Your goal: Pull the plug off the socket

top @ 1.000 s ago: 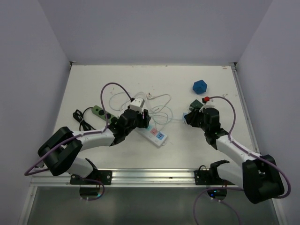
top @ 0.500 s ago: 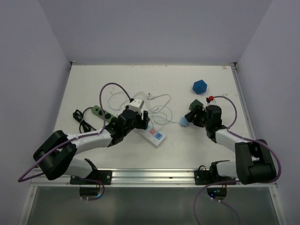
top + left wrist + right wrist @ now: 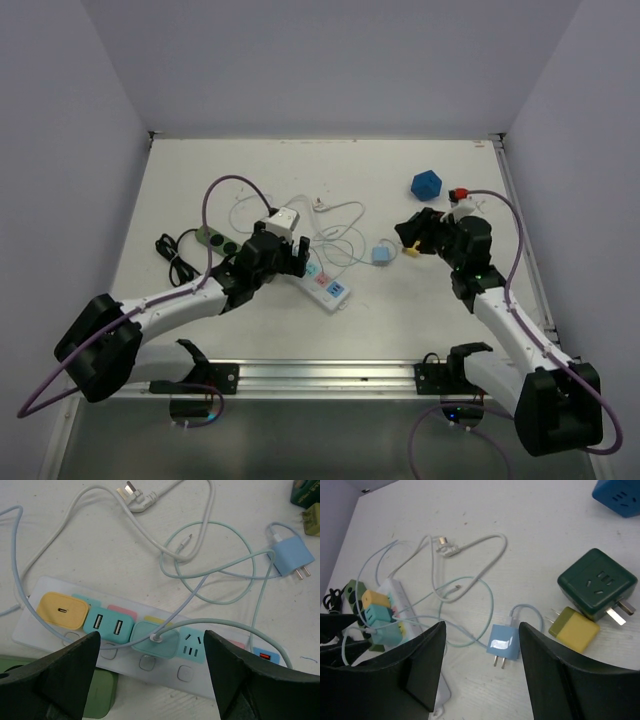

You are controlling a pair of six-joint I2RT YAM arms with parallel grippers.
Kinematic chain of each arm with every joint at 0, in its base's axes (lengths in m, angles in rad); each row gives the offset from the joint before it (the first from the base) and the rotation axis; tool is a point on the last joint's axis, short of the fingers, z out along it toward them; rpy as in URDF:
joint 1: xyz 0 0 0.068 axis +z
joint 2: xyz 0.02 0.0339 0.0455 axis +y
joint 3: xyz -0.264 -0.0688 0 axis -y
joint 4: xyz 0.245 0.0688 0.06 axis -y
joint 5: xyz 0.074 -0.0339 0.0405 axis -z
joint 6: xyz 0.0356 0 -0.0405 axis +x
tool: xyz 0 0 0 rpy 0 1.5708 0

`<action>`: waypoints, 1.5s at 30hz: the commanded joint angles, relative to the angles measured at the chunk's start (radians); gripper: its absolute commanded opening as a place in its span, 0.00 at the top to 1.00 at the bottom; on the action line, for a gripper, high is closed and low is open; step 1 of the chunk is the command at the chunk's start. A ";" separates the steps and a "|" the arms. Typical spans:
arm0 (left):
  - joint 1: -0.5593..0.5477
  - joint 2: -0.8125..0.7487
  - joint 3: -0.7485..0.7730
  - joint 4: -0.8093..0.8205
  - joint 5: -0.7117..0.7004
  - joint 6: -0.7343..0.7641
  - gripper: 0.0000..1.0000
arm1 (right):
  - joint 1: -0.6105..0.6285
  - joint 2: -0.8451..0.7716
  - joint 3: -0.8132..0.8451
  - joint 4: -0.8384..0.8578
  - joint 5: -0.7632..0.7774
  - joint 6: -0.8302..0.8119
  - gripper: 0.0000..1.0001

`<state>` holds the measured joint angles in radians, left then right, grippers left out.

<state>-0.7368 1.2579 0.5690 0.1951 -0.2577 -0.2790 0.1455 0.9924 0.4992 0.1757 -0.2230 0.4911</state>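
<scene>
Pale-blue two-pin plastic plug (image 3: pixel 503 641): lies unplugged just ahead of my right gripper (image 3: pixel 481 629), whose jaws are apart and empty; its pins point back toward them. Left gripper (image 3: pixel 150 635), jaws wide, hovers over the white plastic power strip (image 3: pixel 165 672); the plug is farther off, ahead-right.

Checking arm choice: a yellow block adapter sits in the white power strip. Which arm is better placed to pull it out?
Left, probably. The left gripper hangs open right over the white power strip, near the yellow block adapter. The right gripper is away from it, by the loose light blue plug.
</scene>
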 commanded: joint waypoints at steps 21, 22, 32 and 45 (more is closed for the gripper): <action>0.007 -0.431 -0.003 -0.440 -0.238 -0.261 0.09 | 0.681 0.156 0.321 -0.201 0.061 -0.311 0.42; 0.007 -0.443 0.003 -0.472 -0.286 -0.270 0.09 | 0.700 0.207 0.334 -0.203 0.053 -0.315 0.42; 0.008 -0.643 -0.092 -0.513 -0.387 -0.350 0.07 | 0.744 0.525 0.480 -0.151 0.008 -0.319 0.41; 0.008 -0.654 -0.138 -0.493 -0.373 -0.341 0.05 | 0.747 0.828 0.676 -0.146 0.259 -0.324 0.39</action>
<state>-0.7334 0.6125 0.4297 -0.3153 -0.6132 -0.6098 0.8902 1.7813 1.1004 0.0170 -0.0547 0.1883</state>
